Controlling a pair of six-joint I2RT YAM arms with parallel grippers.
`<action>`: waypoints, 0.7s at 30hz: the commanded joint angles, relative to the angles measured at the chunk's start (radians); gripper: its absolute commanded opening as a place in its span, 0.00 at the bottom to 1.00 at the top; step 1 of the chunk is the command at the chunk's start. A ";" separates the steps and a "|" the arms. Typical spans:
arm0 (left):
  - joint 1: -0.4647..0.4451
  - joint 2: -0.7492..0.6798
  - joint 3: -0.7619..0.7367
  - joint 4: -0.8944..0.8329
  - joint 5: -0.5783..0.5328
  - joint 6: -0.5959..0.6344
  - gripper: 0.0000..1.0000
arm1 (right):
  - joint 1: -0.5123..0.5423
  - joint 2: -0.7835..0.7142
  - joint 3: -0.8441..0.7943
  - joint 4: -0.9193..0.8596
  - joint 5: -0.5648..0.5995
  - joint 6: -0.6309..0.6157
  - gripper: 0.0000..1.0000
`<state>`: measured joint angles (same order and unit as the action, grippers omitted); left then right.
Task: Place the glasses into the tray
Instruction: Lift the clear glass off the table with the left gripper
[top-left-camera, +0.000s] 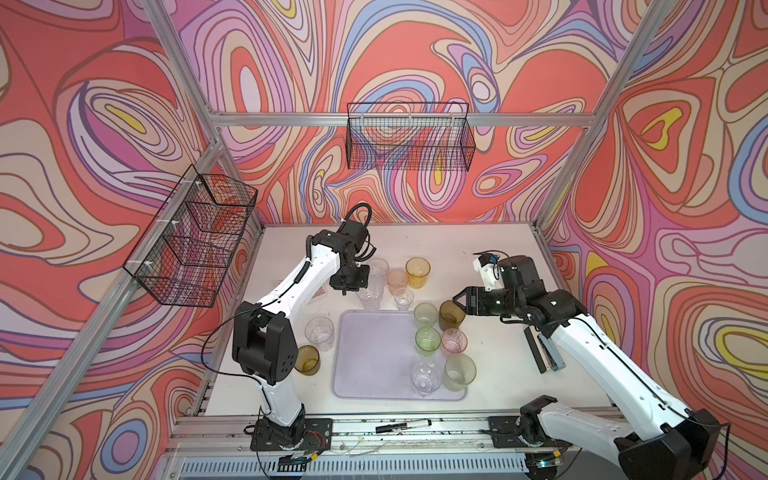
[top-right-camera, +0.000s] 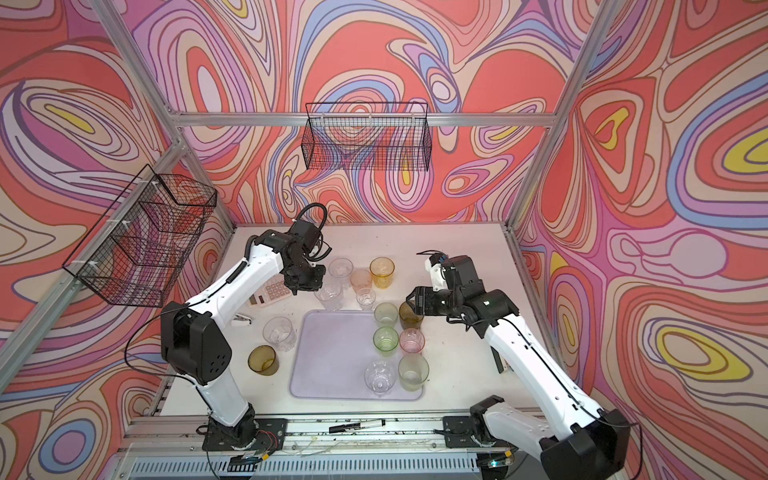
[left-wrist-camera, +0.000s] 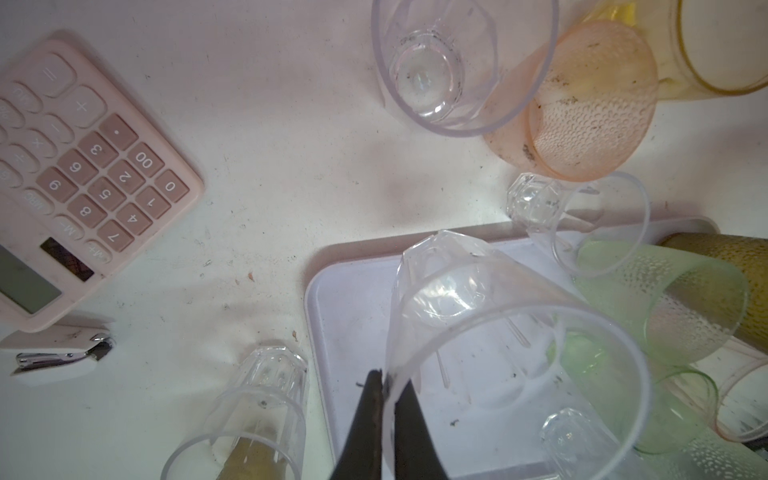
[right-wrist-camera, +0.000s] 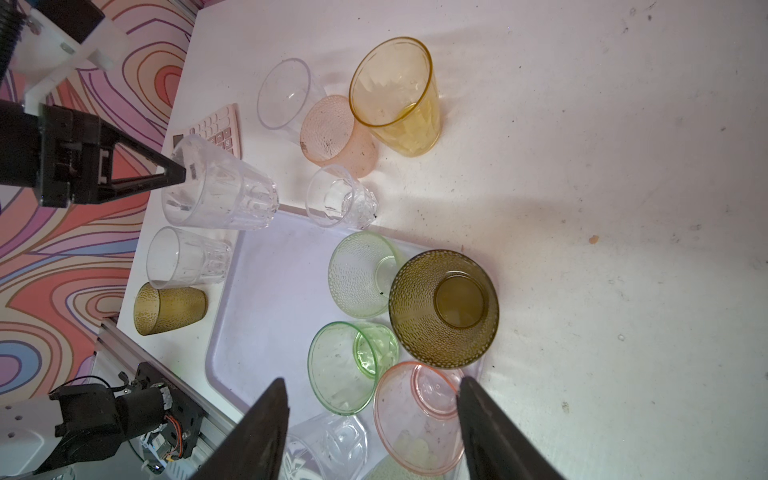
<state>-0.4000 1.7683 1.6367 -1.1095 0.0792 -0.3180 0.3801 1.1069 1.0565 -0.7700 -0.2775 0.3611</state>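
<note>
Pinching a rim wall: left gripper (left-wrist-camera: 384, 399) is clamped on the clear faceted tumbler (left-wrist-camera: 478, 332), one finger inside the mouth and one outside. The tumbler hangs tilted at the far left corner of the pale lavender rectangular tray (top-left-camera: 374, 361), which has rounded corners, a low rim and a smooth floor with dark specks. Can't tell if the tumbler's base touches anything.

Right gripper (right-wrist-camera: 372, 381): fingers partly open, nothing between them. It sits above the tray's right side, near the olive-brown dimpled glass (top-left-camera: 451, 316) in the far right corner.

On the tray, all upright, right half only:
- pale green dimpled glass (top-left-camera: 424, 313), just beside the olive-brown one
- green faceted glass (top-left-camera: 428, 340)
- pink smooth-walled glass (top-left-camera: 454, 340)
- clear cut-pattern glass (top-left-camera: 424, 376)
- larger pale green dimpled glass (top-left-camera: 459, 372), near right corner

Off the tray, on the scuffed white tabletop (top-left-camera: 449, 249):
- beyond the far rim: clear smooth tumbler (top-left-camera: 378, 268), peach dimpled glass (top-left-camera: 397, 280) and amber-yellow faceted glass (top-left-camera: 417, 272), packed close together
- small clear faceted glass (top-left-camera: 403, 298), just beside the far rim
- left of the tray: clear ribbed tumbler (top-left-camera: 319, 333) and a squat olive-brown dimpled glass (top-left-camera: 307, 359), near each other

Also on the tabletop, left of the glasses: flat pink calculator (left-wrist-camera: 83, 174) with rounded keys, and a small white stapler (left-wrist-camera: 62, 353) with a metal jaw just beside it.
</note>
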 joint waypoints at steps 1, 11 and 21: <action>0.003 -0.047 -0.017 -0.047 0.022 0.007 0.00 | -0.003 -0.018 -0.003 0.029 0.008 0.011 0.67; 0.000 -0.109 -0.064 -0.083 0.042 -0.007 0.00 | -0.003 -0.010 -0.002 0.039 0.001 0.008 0.67; -0.014 -0.194 -0.145 -0.107 0.045 -0.034 0.00 | -0.004 -0.008 -0.004 0.046 -0.002 0.008 0.67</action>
<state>-0.4057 1.6085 1.5082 -1.1767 0.1085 -0.3347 0.3801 1.1069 1.0557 -0.7464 -0.2783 0.3679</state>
